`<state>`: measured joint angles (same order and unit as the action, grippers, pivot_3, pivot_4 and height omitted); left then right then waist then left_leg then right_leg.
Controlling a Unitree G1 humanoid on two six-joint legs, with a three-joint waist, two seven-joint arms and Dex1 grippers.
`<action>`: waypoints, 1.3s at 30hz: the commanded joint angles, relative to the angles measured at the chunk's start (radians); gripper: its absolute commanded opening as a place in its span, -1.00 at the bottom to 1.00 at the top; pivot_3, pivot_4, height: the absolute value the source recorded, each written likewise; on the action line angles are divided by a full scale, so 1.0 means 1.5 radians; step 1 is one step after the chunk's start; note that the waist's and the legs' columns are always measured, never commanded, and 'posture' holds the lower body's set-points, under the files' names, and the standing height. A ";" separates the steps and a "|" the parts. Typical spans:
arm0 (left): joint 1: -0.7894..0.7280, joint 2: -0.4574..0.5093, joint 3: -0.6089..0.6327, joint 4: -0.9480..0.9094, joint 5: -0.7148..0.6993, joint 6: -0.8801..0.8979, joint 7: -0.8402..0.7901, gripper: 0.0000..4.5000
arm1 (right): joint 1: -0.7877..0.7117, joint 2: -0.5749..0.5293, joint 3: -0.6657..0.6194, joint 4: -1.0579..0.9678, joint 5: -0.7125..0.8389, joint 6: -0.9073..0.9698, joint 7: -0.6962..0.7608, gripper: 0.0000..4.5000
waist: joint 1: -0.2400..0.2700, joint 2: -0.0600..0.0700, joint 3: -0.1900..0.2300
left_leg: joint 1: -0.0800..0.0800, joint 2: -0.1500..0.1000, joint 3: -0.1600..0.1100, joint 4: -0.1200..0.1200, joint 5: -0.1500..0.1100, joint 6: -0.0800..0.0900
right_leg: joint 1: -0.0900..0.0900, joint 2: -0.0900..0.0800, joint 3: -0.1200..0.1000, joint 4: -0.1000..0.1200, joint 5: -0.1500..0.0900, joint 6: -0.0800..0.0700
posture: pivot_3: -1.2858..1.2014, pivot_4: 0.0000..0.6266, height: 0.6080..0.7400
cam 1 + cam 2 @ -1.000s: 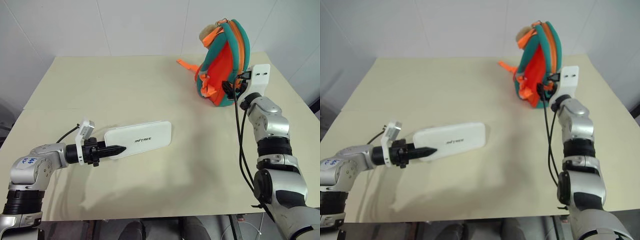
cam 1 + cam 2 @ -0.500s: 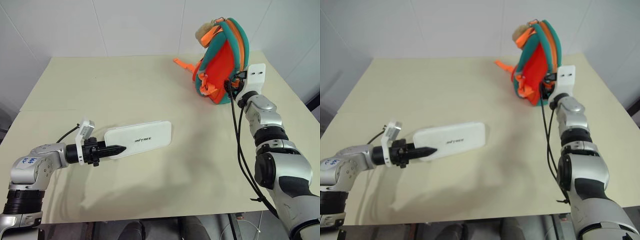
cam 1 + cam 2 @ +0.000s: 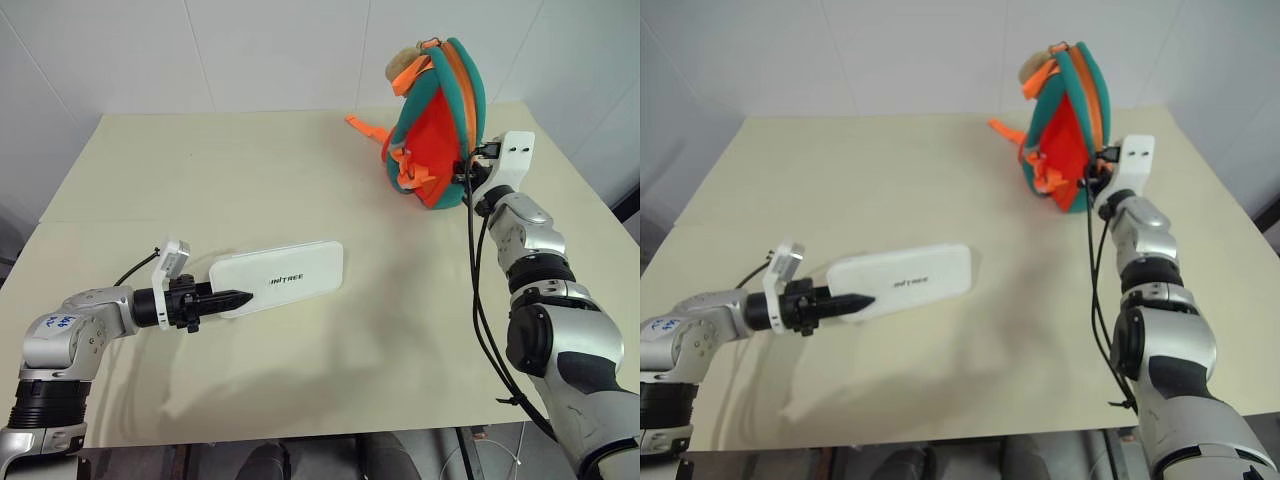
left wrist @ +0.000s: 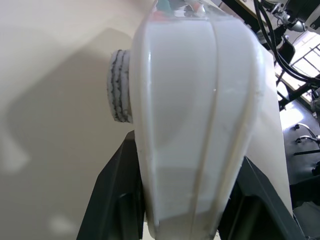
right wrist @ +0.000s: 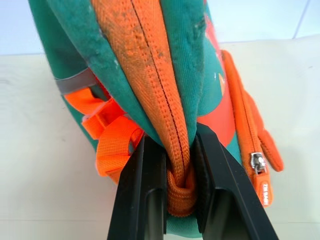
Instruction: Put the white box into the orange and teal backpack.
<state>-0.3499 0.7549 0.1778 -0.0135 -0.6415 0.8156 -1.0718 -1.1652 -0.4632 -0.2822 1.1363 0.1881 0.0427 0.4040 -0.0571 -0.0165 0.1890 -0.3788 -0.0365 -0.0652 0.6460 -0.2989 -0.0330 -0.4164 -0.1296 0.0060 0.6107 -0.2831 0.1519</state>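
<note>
Stiffness and lightness were judged of the white box [image 3: 282, 277], pinched endwise above the table [image 3: 250, 180] by the left gripper [image 3: 232, 298], while the soft orange and teal backpack [image 3: 440, 125], standing far right, was clamped at its zipper band [image 5: 165, 125] by the right gripper [image 5: 177, 200].

On the table [image 3: 300, 170] are counted one white box [image 3: 285, 277] and one orange and teal backpack [image 3: 440, 125]. Two grippers are seen: the left gripper [image 3: 235, 298] and the right gripper [image 5: 172, 175].
</note>
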 commanded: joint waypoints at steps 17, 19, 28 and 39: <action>-0.077 -0.023 -0.060 0.083 0.019 -0.060 -0.054 -0.41 | 0.391 -0.091 -0.080 -0.906 0.181 0.579 -0.004 -0.64 | 0.024 0.000 0.000 | 0.000 0.000 -0.002 0.001 0.000 0.000 | 0.000 0.000 0.000 0.000 0.000 0.000 | 0.03 -0.52 1.00; -0.091 -0.030 -0.074 0.103 0.027 -0.069 -0.063 -0.41 | 0.425 -0.097 -0.113 -0.970 0.203 0.626 -0.018 -0.64 | 0.028 0.000 0.000 | 0.000 0.000 -0.002 0.001 -0.001 0.000 | 0.000 0.000 0.000 0.000 0.000 0.000 | 0.03 -0.52 1.00; -0.168 -0.065 -0.131 0.200 0.069 -0.113 -0.117 -0.41 | 0.592 -0.111 -0.265 -1.168 0.267 0.753 -0.045 -0.64 | 0.043 0.000 0.000 | -0.002 -0.001 0.001 0.001 -0.001 0.002 | 0.000 0.000 -0.001 0.000 0.000 0.000 | 0.03 -0.52 1.00; -0.205 -0.085 -0.144 0.246 0.100 -0.137 -0.149 -0.41 | 0.659 -0.082 -0.269 -1.179 0.291 0.724 -0.056 -0.20 | 0.037 0.000 0.000 | -0.002 -0.001 0.001 0.003 -0.003 0.007 | 0.001 0.000 -0.001 0.001 0.000 0.001 | 0.03 -0.52 1.00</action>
<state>-0.6265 0.6262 -0.0491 0.3655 -0.4916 0.6303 -1.2723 -0.1706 -0.5831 -0.6823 -0.6378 0.6162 1.1575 0.3285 -0.0010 -0.0166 0.1890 -0.3815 -0.0379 -0.0638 0.6508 -0.3034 -0.0220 -0.4156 -0.1297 0.0043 0.6119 -0.2825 0.1531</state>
